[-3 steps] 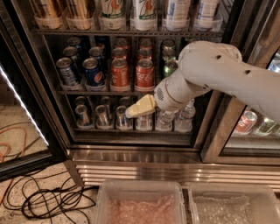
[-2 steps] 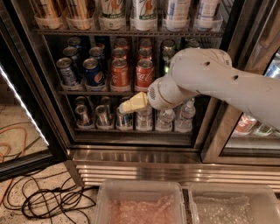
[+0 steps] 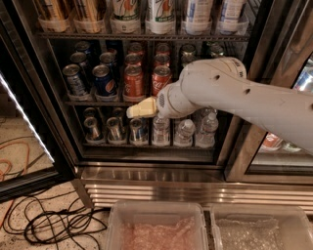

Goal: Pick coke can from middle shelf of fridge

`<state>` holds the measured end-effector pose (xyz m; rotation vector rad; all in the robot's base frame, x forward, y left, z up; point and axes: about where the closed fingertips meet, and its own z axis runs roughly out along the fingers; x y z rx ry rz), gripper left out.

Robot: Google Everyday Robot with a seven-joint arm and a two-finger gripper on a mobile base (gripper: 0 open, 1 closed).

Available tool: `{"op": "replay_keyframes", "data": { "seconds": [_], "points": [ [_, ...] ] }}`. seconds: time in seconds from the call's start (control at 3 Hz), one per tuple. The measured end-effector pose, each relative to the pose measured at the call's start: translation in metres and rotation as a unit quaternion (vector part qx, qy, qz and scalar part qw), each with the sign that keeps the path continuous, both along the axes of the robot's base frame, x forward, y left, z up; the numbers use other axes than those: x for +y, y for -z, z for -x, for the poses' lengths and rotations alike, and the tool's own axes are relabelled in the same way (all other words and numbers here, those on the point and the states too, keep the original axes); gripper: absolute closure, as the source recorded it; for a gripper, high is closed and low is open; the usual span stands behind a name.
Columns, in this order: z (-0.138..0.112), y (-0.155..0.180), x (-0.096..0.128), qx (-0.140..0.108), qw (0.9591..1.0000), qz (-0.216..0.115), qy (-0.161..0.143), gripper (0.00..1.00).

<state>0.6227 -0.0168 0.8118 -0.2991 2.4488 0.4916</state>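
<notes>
The coke can (image 3: pixel 160 79), red with white script, stands at the front of the middle shelf (image 3: pixel 83 103) in the open fridge (image 3: pixel 146 173). An orange-red can (image 3: pixel 133 82) stands just left of it. My gripper (image 3: pixel 135 109), cream-coloured at the end of the white arm (image 3: pixel 230 93), hangs in front of the middle shelf's front edge. It is just below the orange-red can and down-left of the coke can. It holds nothing that I can see. The arm hides the cans to the right of the coke can.
Blue Pepsi cans (image 3: pixel 104 80) stand at the shelf's left. Silver cans (image 3: pixel 114 129) and water bottles (image 3: pixel 183 133) fill the lower shelf, tall cans (image 3: pixel 159 14) the top one. Two plastic bins (image 3: pixel 156 227) sit on the floor in front. Black cables (image 3: pixel 58 224) lie at the left.
The arm has moved left. The gripper has stayed at about the same height.
</notes>
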Motion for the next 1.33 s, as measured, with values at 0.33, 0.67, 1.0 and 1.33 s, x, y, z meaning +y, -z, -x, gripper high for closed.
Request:
{"op": "replay_keyframes", "data": {
  "seconds": [0.33,0.67,1.0,1.33],
  "points": [
    [-0.008,-0.007,0.006,-0.026,0.9996,0.003,0.005,0.00],
    [-0.014,-0.014,0.004,-0.050,0.9986,0.011,0.015,0.00],
    [-0.019,-0.023,0.002,-0.075,0.9966,0.021,0.024,0.00],
    [-0.026,-0.030,-0.002,-0.093,0.9946,0.030,0.034,0.00]
  ]
}}
